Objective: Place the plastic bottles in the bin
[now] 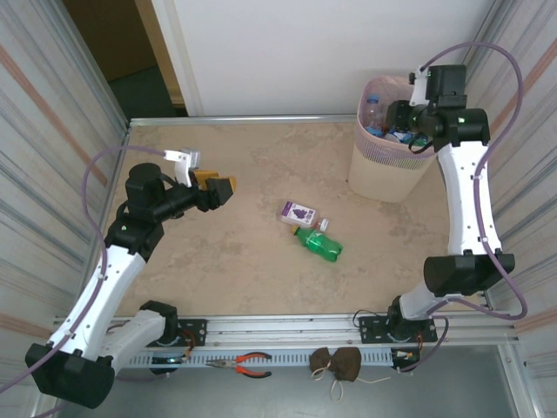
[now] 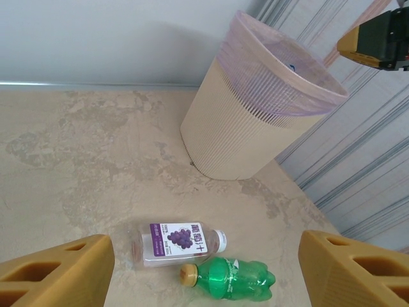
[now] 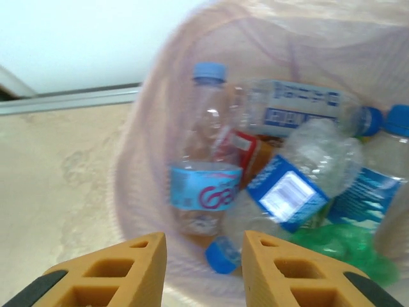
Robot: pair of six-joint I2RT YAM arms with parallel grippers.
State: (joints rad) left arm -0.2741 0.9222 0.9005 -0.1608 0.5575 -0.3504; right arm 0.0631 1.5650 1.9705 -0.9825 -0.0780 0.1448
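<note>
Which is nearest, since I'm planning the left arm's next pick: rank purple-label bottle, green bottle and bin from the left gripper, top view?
1. Purple-label bottle, mid-table, right of the left gripper.
2. Green bottle, just past it, lower in view.
3. Bin, far-right corner.

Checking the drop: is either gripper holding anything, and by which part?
Nothing held: left gripper open over the table, right gripper empty, jaws apart, above the bin.

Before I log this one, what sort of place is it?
Likely a robot test cell, not a home: a stone-look table walled by striped curtains and a plain white panel, robot arms bolted to a rail at its near edge.
</note>
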